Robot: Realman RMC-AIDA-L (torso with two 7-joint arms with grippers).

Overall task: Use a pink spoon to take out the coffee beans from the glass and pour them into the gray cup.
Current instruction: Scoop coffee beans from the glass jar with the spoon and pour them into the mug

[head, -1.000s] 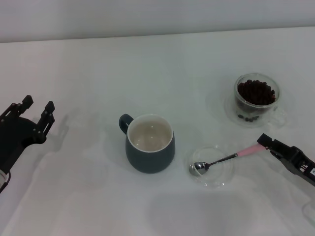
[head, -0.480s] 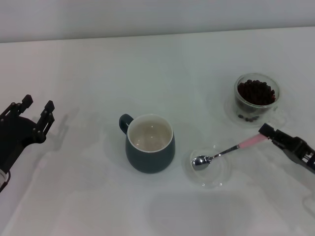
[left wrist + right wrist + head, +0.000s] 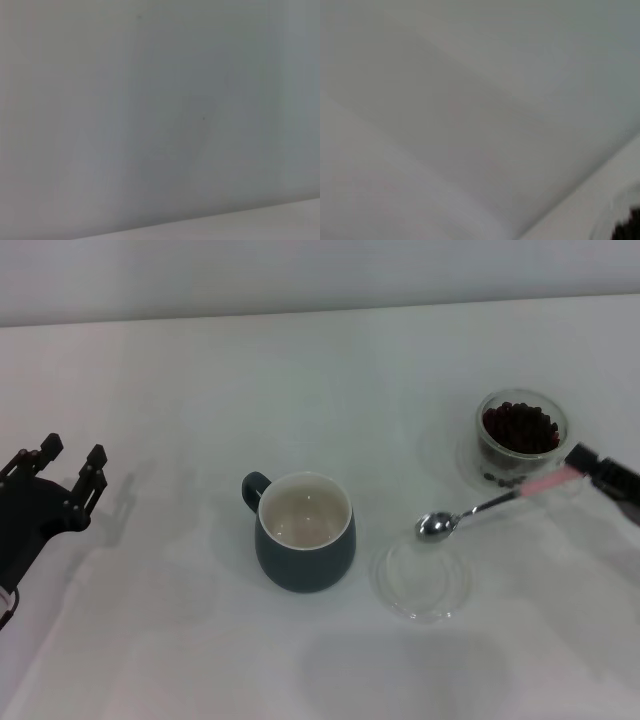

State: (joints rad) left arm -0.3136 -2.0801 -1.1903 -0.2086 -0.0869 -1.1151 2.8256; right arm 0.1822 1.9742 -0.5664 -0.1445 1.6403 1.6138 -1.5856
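My right gripper is shut on the pale pink handle of the pink spoon at the right edge of the head view. The spoon hangs in the air, its shiny bowl empty and pointing left, above the table between the saucer and the glass. The glass, clear with a side handle, stands just behind the spoon and holds the dark coffee beans. The gray cup, blue-gray with a cream inside, stands empty at the centre. My left gripper is parked open at the far left.
A flat clear glass saucer lies right of the gray cup, below the spoon's bowl. The white table runs back to a pale wall. Both wrist views show only blank pale surface; a dark edge shows in a corner of the right wrist view.
The right gripper has lifted the pink spoon off the saucer and carried it up and to the right, toward the glass. The left arm has stayed put.
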